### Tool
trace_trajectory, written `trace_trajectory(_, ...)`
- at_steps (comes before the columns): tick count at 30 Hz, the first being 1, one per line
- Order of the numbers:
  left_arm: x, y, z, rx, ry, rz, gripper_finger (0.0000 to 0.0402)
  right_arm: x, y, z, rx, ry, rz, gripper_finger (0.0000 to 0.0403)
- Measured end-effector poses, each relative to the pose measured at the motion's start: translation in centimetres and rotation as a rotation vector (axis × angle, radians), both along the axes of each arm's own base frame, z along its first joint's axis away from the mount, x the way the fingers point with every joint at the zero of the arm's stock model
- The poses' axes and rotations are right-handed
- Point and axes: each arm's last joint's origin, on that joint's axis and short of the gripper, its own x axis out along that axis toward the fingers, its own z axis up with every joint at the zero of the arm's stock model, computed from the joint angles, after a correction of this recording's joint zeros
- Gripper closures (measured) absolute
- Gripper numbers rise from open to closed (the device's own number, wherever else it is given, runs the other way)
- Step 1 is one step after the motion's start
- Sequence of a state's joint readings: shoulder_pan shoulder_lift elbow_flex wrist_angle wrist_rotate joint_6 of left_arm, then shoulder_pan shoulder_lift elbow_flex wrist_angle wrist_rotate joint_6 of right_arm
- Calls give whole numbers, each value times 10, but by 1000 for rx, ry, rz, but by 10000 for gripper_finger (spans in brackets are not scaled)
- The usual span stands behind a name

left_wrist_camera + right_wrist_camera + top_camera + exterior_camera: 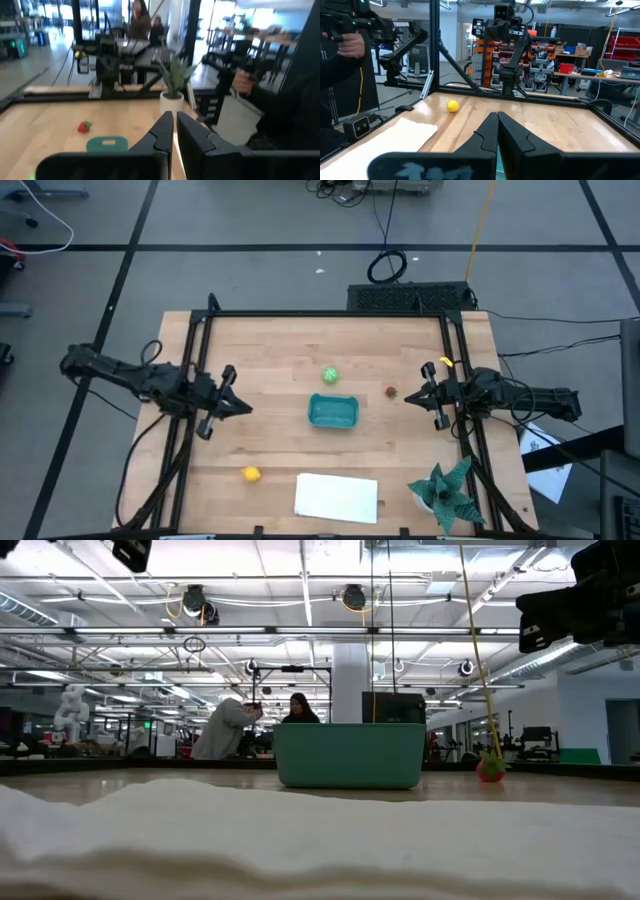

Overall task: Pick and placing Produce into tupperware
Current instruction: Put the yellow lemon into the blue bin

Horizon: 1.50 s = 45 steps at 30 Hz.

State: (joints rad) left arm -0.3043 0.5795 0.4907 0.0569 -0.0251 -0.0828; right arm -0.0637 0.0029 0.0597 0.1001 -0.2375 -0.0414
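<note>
The teal tupperware (333, 411) sits mid-table, seen side-on in the low view (349, 755) and partly behind my left fingers (107, 144). The light green ball (330, 374) lies just beyond it. The small red piece (391, 391) rests to its right (490, 768) (84, 127). The yellow piece (251, 473) lies near the front left (452, 106). My left gripper (243, 408) hovers shut at the table's left side, pointing level toward the tub (175, 118). My right gripper (412, 396) waits shut at the right side (497, 117).
A flat white rectangle (337, 496) lies at the front edge, filling the low view's foreground (300, 840). A spiky green plant in a white pot (447, 490) stands at the front right corner. Black frame rails (200, 350) run along both sides. People stand in the room beyond.
</note>
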Motion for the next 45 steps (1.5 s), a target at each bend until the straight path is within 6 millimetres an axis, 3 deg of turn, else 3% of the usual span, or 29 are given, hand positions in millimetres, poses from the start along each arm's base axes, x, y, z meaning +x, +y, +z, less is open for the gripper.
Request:
trace_trajectory(13,30,-16,43,40,247,-27,376,0,0,0,3,1,0,403)
trace_trajectory(21,46,-29,54,43,405,-77,376,0,0,0,3,1,0,403)
trace_trajectory(30,68,-45,55,93,623,-82,376,0,0,0,1,0,-1,403)
trace_trajectory(37,85,-56,44,97,791,-105,376,0,0,0,0,0,-1,403)
trace_trajectory(45,83,-78,30,239,836,-196,376,0,0,0,0,0,-5,403)
